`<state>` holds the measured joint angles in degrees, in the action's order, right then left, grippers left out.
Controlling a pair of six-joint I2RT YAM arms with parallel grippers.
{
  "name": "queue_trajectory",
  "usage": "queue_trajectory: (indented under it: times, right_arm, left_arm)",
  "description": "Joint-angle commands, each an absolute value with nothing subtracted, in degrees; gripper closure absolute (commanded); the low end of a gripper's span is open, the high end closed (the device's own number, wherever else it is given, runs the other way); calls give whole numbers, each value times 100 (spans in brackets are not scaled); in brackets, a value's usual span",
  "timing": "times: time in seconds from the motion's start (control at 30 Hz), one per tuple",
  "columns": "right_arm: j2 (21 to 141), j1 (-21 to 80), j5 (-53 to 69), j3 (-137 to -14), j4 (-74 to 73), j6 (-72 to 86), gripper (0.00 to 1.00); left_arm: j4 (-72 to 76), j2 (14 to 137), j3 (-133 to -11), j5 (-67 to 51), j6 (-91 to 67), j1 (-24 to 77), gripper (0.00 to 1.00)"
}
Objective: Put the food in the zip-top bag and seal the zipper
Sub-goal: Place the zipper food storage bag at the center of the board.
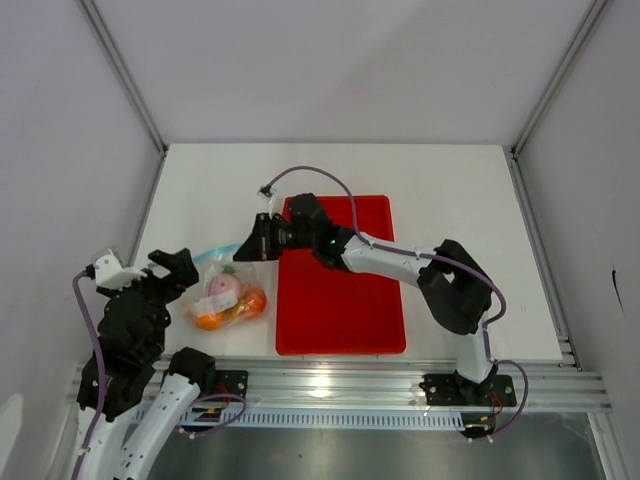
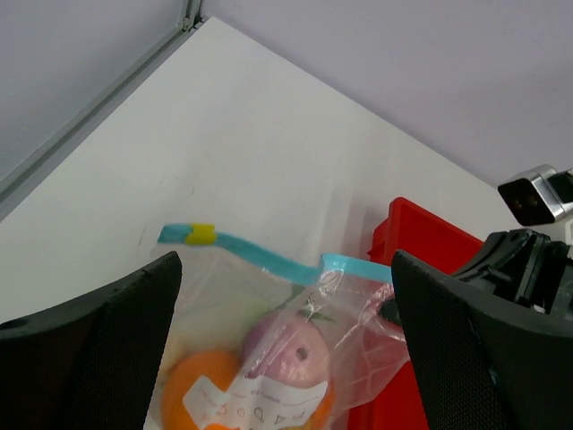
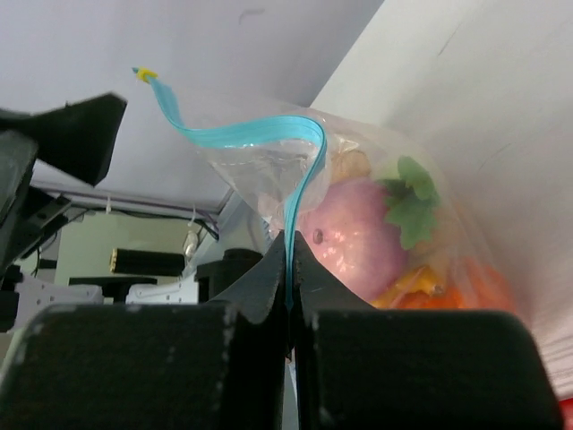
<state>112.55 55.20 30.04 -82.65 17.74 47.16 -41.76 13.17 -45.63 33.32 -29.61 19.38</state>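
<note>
The clear zip-top bag (image 1: 228,296) is held up by its mouth over the white table left of the red tray, with the food inside. A purple onion (image 2: 291,354) and an orange (image 2: 192,385) show through the plastic. The right wrist view also shows the onion (image 3: 349,240), a green stem (image 3: 408,202) and yellow ginger (image 3: 349,165). The blue zipper (image 2: 269,255) runs along the bag's mouth, a yellow slider (image 2: 201,235) near its left end. My right gripper (image 3: 291,264) is shut on the zipper strip (image 3: 300,193) at the bag's right corner. My left gripper (image 2: 286,345) stands open, one finger on each side of the bag and apart from it.
A red rectangular tray (image 1: 345,300) lies right of the bag, under my right arm. Grey walls with metal frame rails close in the table at the back and both sides. The table's near edge meets the aluminium rail that carries the arm bases.
</note>
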Motion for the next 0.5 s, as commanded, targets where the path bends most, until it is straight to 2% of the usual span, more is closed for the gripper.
queue_trajectory:
  times: [0.0, 0.27, 0.47]
  right_arm:
    - [11565, 5248, 3120, -8753, 2057, 4904, 100]
    - [12901, 4676, 3409, -10659, 899, 4457, 100]
    - [13938, 4447, 3270, -11890, 309, 4035, 90]
  left_arm:
    - [-4034, 1459, -4922, 3455, -2751, 1960, 0]
    - [-3859, 1363, -5212, 2462, -2241, 1960, 0]
    - [-3920, 1292, -5150, 2189, -2285, 1960, 1]
